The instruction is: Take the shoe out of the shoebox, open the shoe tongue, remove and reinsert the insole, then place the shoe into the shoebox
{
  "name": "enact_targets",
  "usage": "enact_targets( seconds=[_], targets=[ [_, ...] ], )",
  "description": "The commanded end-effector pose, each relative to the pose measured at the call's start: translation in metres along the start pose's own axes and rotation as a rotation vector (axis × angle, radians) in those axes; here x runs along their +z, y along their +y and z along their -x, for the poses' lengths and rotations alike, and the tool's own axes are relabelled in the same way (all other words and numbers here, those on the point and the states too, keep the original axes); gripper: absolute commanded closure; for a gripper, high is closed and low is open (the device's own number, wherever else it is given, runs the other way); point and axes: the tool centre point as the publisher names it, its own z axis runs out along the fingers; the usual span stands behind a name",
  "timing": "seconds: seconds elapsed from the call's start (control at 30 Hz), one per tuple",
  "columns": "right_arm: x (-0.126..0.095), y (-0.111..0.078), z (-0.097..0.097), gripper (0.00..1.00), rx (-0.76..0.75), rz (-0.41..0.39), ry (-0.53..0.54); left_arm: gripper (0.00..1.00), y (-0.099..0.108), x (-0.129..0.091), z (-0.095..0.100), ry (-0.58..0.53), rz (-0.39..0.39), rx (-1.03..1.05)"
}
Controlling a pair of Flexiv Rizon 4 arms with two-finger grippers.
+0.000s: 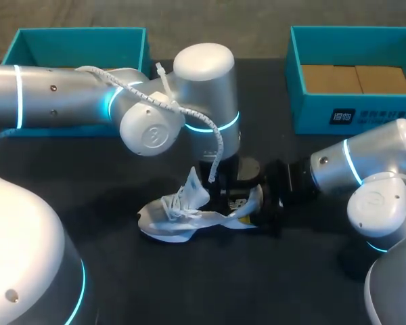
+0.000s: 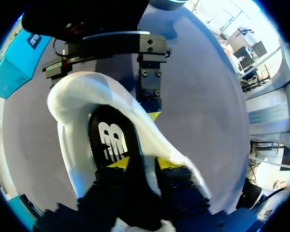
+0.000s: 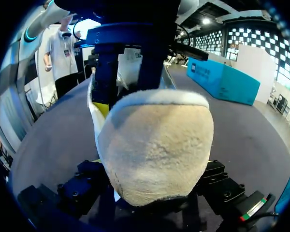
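— Where is the shoe found?

— The shoe (image 1: 179,218) is seen on the dark table (image 1: 189,288), about mid-table and outside both boxes. Its toe is turned left and its heel right. The laces (image 1: 174,203) are loosened and the tongue (image 1: 195,184) is stood up.

— How are the pincers set?

— The right gripper (image 3: 154,166) is closed on the shoe's heel, which is pressed between its fingers in the right wrist view. The left gripper (image 2: 142,163) is placed from above inside the shoe's opening, over the black insole (image 2: 113,140). Whether anything is pinched there cannot be told.

— What room is offered for moving?

— Bare tabletop is shown on the near side of the shoe and to its left. The far side is bounded by two teal boxes. The left shoebox (image 1: 81,42) is partly covered by the left arm (image 1: 61,95). The right shoebox (image 1: 365,112) is lined with brown cardboard (image 1: 352,78). A strip of tabletop is seen between them.

— What is placed in the way?

— The two grippers are crowded just beside each other at the heel. The left arm is stretched across the far left, with its wrist directly above the shoe. The right arm (image 1: 379,176) is bent at the right, near the right shoebox's near wall.
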Motion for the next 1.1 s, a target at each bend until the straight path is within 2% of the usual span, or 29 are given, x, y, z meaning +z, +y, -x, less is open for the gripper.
enact_targets(
  seconds=[0.03,0.13,0.57,0.63,0.7,0.73,0.87,1.1],
  targets=[
    [0.004,-0.001,0.0,1.0,0.001,-0.001,-0.003,0.59,-0.002,0.008,-0.002,-0.003,0.01,0.004],
    [0.004,-0.001,0.0,1.0,0.001,-0.001,-0.003,0.63,0.0,0.011,0.0,-0.014,0.018,0.003],
    [0.004,-0.001,0.0,1.0,0.001,-0.001,-0.003,0.67,0.012,0.028,0.018,-0.109,0.093,-0.022],
    [0.004,-0.001,0.0,1.0,0.001,-0.001,-0.003,0.73,0.014,0.032,0.02,-0.124,0.106,-0.025],
    [0.004,-0.001,0.0,1.0,0.001,-0.001,-0.003,0.94,0.016,0.035,0.021,-0.136,0.109,-0.026],
    [0.004,-0.001,0.0,1.0,0.001,-0.001,-0.003,1.0,0.017,0.036,0.023,-0.134,0.114,-0.028],
    [0.004,-0.001,0.0,1.0,0.001,-0.001,-0.003,1.0,0.022,0.03,0.023,-0.15,0.113,-0.035],
    [0.004,-0.001,0.0,1.0,0.001,-0.001,-0.003,1.0,0.029,0.007,0.018,-0.175,0.089,-0.032]
  ],
)
